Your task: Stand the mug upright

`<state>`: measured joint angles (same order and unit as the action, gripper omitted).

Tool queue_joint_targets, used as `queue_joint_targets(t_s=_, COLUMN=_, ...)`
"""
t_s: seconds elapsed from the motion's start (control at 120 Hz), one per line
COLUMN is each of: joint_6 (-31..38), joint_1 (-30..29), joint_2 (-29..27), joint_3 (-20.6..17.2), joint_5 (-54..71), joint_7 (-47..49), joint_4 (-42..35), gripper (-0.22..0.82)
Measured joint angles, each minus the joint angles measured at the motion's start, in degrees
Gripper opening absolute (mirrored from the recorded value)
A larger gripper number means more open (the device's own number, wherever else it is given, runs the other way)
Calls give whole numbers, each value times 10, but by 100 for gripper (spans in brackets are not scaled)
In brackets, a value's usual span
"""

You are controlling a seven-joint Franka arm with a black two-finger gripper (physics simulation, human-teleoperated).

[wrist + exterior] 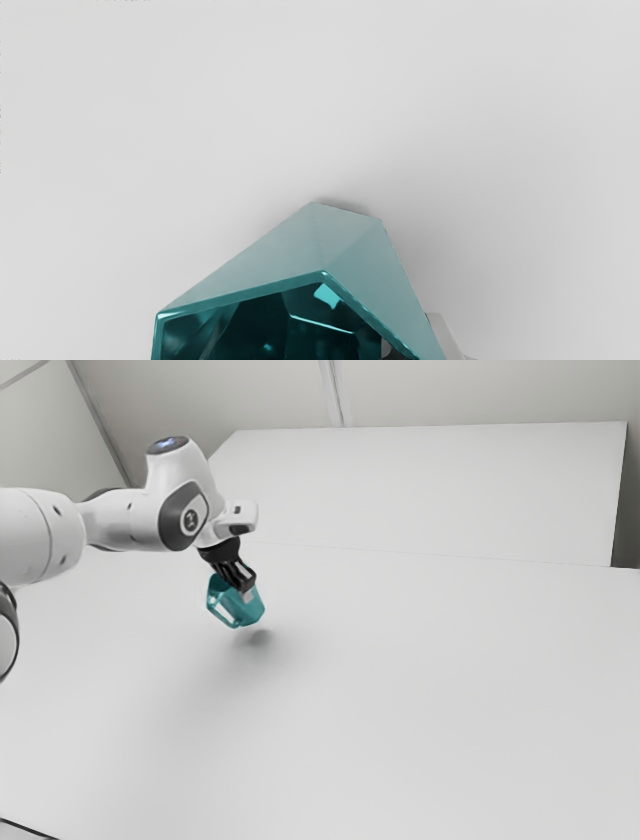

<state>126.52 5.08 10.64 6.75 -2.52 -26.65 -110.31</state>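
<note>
Leaning, the mug seemingly clears a pale room's white table.

The white table is being lit brightly and softly. A small, soft-edged shadow is being cast below the teal mug; in the wrist view, glints are being reflected along its rim while its inside is being left dark.

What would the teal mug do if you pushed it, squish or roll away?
The teal mug probably wouldn't squish: its walls look rigid, with crisp edges. Its shiny surface might be a bit slippery. Lying on its side, it likely wouldn't roll far, because its sides are flat faces, not round.
</note>
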Motion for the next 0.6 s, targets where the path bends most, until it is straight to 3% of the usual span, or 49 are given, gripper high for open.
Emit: queue_joint_targets(t_s=0.6, joint_6=2, joint_1=0, joint_2=21, joint_3=-17, joint_5=35, joint_7=129, joint_4=-33, gripper=-18)
